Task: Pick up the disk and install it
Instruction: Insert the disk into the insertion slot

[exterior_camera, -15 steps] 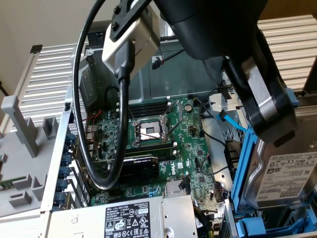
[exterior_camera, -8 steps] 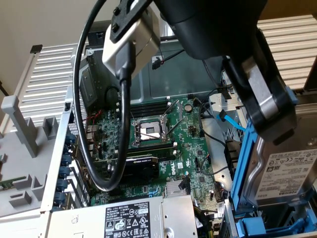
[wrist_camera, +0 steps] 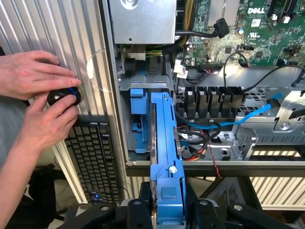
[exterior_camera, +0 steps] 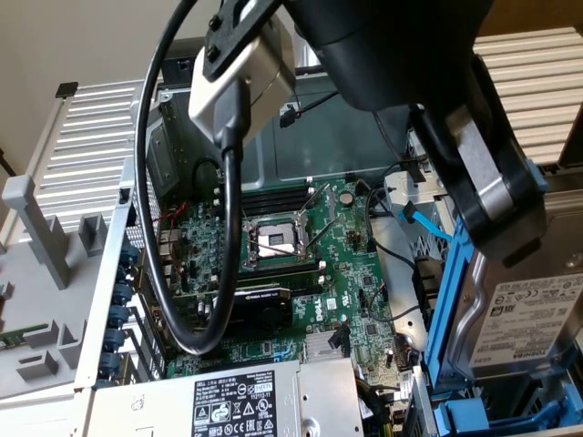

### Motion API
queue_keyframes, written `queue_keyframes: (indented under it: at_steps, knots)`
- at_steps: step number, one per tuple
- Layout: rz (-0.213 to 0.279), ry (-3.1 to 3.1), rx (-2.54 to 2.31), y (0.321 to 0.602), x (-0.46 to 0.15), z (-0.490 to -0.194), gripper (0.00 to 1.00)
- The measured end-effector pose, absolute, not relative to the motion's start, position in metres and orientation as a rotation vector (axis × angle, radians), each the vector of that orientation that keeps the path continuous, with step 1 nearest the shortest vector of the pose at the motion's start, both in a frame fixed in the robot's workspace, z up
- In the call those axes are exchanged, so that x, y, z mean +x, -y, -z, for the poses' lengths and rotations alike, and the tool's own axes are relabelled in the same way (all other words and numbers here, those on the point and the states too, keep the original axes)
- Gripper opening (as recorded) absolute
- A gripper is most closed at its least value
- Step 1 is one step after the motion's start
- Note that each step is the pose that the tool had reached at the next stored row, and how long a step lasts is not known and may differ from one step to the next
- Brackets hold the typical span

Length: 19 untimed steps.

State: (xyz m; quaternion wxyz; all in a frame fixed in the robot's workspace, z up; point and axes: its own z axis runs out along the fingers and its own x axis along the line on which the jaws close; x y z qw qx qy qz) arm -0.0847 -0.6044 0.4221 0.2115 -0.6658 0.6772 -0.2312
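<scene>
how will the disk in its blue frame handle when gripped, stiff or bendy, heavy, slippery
The disk is a metal-cased block, so probably stiff and heavy for its size. Its blue plastic carrier, which the claw grips edgewise, looks smooth and thin, so it may flex or slip a little. Being flat, it should not roll.

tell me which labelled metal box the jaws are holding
The disk, the grey drive in a blue carrier frame, clamped between the jaws; the silver power-supply box lies apart, untouched.
</scene>
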Motion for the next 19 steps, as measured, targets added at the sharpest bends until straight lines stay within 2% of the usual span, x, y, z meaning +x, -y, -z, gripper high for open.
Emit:
queue_keyframes:
  at_steps: [19]
  knots:
    - [0.647,-1.876,-1.86,0.6055,-0.0847,-0.4219,0.37]
